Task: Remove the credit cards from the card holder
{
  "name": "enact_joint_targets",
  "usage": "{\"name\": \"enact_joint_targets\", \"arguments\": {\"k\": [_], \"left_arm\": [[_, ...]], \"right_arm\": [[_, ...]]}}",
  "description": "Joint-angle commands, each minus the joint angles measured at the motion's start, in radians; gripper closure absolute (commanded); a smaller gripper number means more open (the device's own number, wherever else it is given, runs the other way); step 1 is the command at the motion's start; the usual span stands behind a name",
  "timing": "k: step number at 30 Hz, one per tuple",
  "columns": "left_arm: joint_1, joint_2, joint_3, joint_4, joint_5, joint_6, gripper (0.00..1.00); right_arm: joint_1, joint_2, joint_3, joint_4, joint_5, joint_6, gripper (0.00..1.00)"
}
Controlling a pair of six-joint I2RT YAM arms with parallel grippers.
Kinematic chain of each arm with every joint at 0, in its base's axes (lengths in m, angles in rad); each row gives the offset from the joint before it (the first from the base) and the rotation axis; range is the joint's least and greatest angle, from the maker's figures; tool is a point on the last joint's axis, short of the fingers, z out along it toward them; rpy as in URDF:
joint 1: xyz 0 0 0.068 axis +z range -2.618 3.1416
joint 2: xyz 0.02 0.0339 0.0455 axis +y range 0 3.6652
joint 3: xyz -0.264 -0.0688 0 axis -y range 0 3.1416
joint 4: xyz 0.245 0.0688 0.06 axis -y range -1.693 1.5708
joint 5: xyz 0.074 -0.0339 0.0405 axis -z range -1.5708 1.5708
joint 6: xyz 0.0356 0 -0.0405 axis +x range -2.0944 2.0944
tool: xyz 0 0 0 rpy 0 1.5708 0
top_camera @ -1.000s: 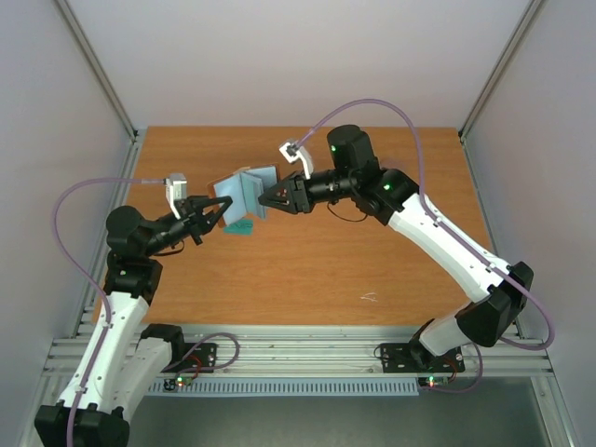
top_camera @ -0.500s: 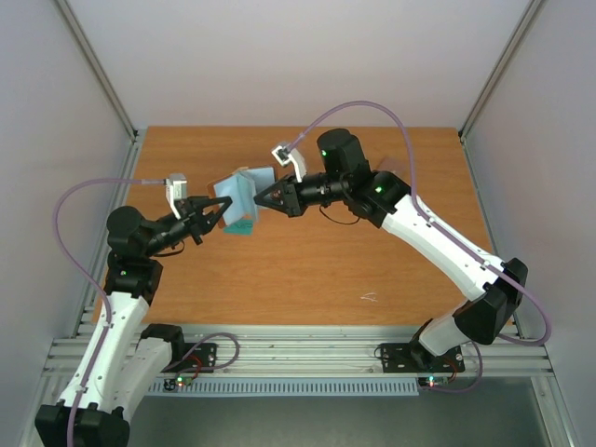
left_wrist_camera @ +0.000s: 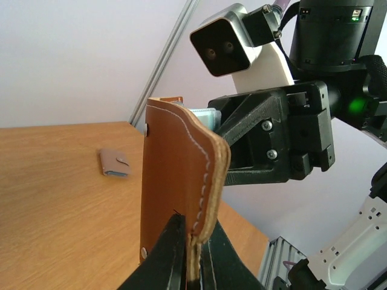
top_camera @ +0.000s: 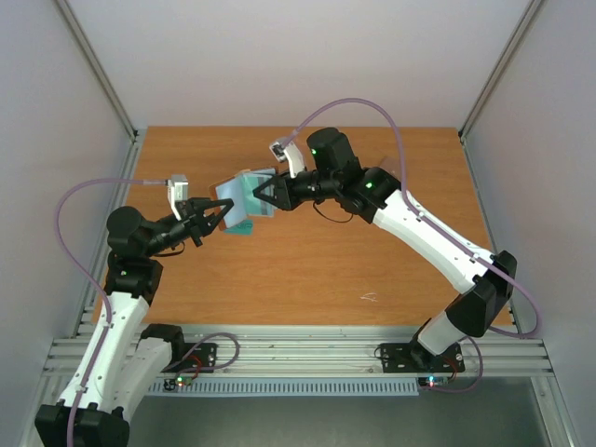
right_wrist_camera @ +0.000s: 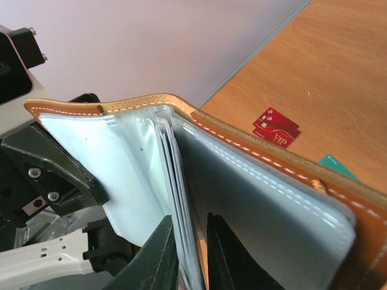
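The card holder (left_wrist_camera: 175, 163) is a tan-brown stitched leather wallet with pale plastic sleeves (right_wrist_camera: 127, 175). It hangs upright above the table. My left gripper (left_wrist_camera: 193, 232) is shut on its lower leather edge. From the top it shows between the two arms (top_camera: 244, 194), with the left gripper (top_camera: 219, 207) on its left. My right gripper (right_wrist_camera: 189, 220) reaches into the open holder from the other side, its narrowly open jaws astride several thin sleeve leaves. A gap shows at the right finger. Credit cards lie on the table: red ones (right_wrist_camera: 276, 127) and a teal one (right_wrist_camera: 337, 164), (top_camera: 240, 227).
A small taupe pouch with a snap tab (left_wrist_camera: 115, 163) lies flat on the wooden table (top_camera: 372, 261) farther back. The right arm's camera housing (left_wrist_camera: 233, 45) sits close above the holder. Pale walls and metal frame posts (top_camera: 102, 79) enclose the table.
The right gripper has pushed leftward into the holder, and its jaws are narrower than a second ago. The holder has tipped slightly left. The left arm has barely moved.
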Motion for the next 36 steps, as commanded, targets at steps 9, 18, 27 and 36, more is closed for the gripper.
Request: {"name": "enact_joint_targets", "arguments": {"k": [9,18,27,36], "left_arm": [[-0.005,-0.021,-0.008,0.081,0.006,-0.019,1.00],[-0.005,-0.016,-0.005,0.092,0.001,-0.027,1.00],[-0.005,-0.019,-0.008,0.089,0.004,-0.023,1.00],[-0.005,-0.019,-0.006,0.089,0.010,-0.017,1.00]], "right_arm": [[0.006,-0.054,-0.016,0.055,-0.153,-0.054,0.64],[-0.102,-0.178,-0.138,0.064,-0.203,-0.044,0.72],[-0.103,-0.144,-0.106,0.037,-0.249,-0.049,0.98],[-0.103,-0.129,-0.082,0.007,-0.133,-0.034,0.86]]}}
